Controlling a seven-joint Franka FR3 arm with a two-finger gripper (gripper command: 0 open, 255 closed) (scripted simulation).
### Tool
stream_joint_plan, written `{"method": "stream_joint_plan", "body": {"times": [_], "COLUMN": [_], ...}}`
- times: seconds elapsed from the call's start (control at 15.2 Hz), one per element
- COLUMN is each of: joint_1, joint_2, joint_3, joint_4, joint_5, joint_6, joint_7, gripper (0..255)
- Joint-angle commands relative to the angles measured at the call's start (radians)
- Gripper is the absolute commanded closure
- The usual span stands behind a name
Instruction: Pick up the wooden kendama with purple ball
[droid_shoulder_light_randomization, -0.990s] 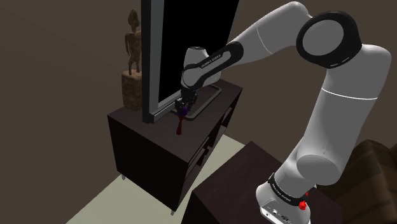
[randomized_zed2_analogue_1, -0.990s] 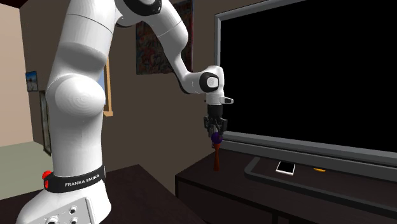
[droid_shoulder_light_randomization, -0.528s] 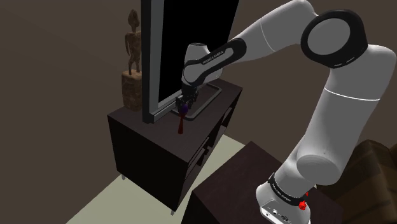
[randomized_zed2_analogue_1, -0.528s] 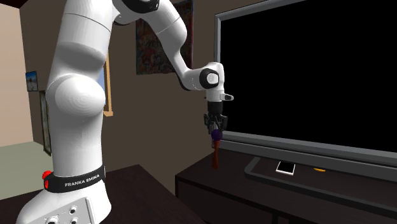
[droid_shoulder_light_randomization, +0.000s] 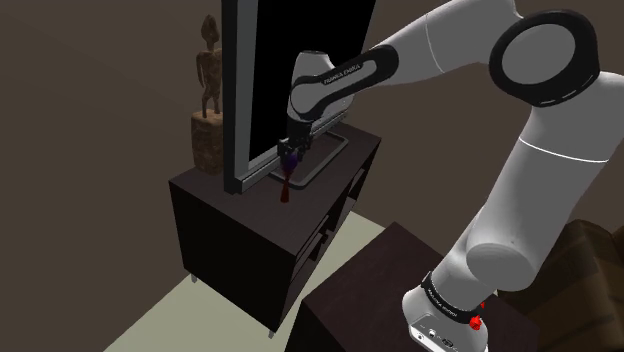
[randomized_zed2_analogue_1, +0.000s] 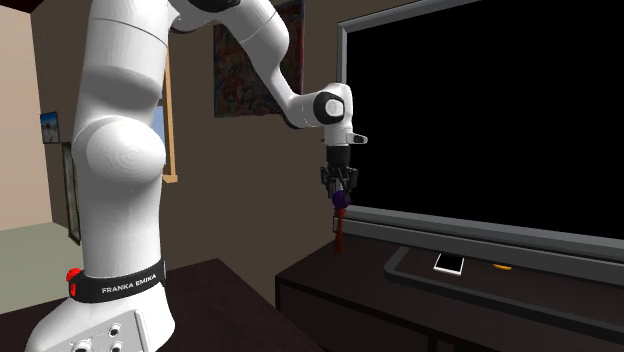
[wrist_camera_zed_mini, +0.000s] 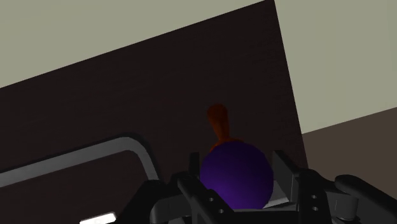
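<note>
light: dim overall | source: overhead, white arm (droid_shoulder_light_randomization: 545, 190) bright on top, grey beneath | dark: TV cabinet (droid_shoulder_light_randomization: 235, 240) almost black | shadows: soft; kendama (wrist_camera_zed_mini: 236, 173) ball shades gently toward its edges

the white arm (droid_shoulder_light_randomization: 545, 190) rises from its base (droid_shoulder_light_randomization: 445, 312) at the shoulder view's lower right, bends at a dark elbow joint (droid_shoulder_light_randomization: 546, 55) near the top, and sends its forearm (droid_shoulder_light_randomization: 430, 45) out toward the shoulder view's left. the wrist (droid_shoulder_light_randomization: 312, 92) turns down, so the black gripper (droid_shoulder_light_randomization: 290, 150) points almost straight down. in the second exterior view the gripper (randomized_zed2_analogue_1: 341, 185) hangs upright below the wrist (randomized_zed2_analogue_1: 330, 108). in the wrist view the two fingers (wrist_camera_zed_mini: 284, 173) clasp the purple ball of the kendama (wrist_camera_zed_mini: 236, 175), one on each side.
</note>
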Motion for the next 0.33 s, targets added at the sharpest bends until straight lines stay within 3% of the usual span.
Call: {"method": "stream_joint_plan", "body": {"times": [0.0,0.26], "joint_1": [0.0,0.0], "joint_2": [-0.017,-0.033], "joint_3": [0.0,0.0], "joint_4": [0.006,0.017], "joint_5": [0.0,0.0], "joint_6": [-0.023,-0.05], "joint_7": [0.0,0.0], "gripper": [255,255]}}
